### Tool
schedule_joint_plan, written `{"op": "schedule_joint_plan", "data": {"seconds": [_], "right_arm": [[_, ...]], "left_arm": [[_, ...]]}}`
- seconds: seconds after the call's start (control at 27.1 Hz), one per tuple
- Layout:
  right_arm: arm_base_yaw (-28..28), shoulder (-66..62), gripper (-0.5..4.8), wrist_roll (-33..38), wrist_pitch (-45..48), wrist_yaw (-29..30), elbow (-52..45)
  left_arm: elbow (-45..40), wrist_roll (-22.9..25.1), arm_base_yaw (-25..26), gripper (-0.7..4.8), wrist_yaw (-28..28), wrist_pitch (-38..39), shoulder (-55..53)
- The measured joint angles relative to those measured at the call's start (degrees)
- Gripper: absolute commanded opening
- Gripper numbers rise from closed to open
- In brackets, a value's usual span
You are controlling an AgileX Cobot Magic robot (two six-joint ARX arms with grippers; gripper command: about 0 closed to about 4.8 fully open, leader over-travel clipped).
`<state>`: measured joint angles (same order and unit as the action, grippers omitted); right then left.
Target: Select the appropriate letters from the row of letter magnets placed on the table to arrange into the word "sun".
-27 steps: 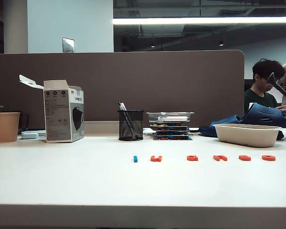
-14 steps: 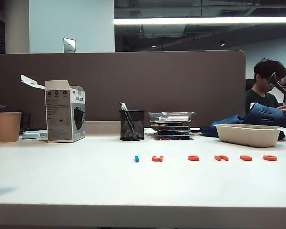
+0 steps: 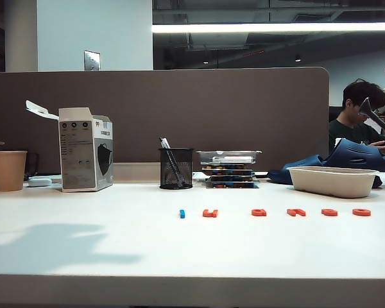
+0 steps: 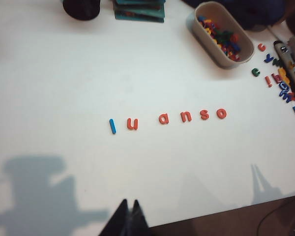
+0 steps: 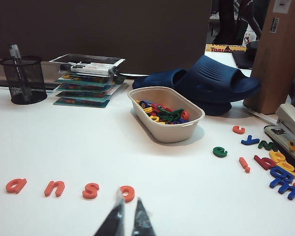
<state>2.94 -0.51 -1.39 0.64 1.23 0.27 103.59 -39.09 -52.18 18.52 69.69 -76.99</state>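
Ranged across the table [image 3: 83, 244]: the row of letter magnets [image 3: 273, 212], well in front of the pen cup [image 3: 176, 168]. Right of the pen cup, stacked trays [image 3: 230, 169], then a bowl [image 3: 332, 181]. Left of the pen cup, a carton [image 3: 85, 149], then a paper cup [image 3: 9, 170].

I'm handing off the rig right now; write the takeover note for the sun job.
Left gripper: shut, empty, above the table's front edge, short of the row.
Right gripper: nearly shut, empty, just short of the o.
Row reads l, u, a, n, s, o, all lying flat on the table.
Done: nothing picked.
Left: pull out s, u and n and lay them as "sun".
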Motion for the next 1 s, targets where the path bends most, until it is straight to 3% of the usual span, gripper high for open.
{"op": "schedule_joint_plan", "data": {"seconds": [0.78,1.0], "right_arm": [[0.0,0.0,0.24,0.3,-0.4,0.0,0.2],[0.0,0.0,0.15,1.3,-10.7,-2.8,11.2]], "left_arm": [[0.0,-1.5,-2.3,-0.05,-1.8,-8.6,-3.3],[0.0,-1.5,-2.3,-0.05,-1.8,-7.7,-3.3]]}}
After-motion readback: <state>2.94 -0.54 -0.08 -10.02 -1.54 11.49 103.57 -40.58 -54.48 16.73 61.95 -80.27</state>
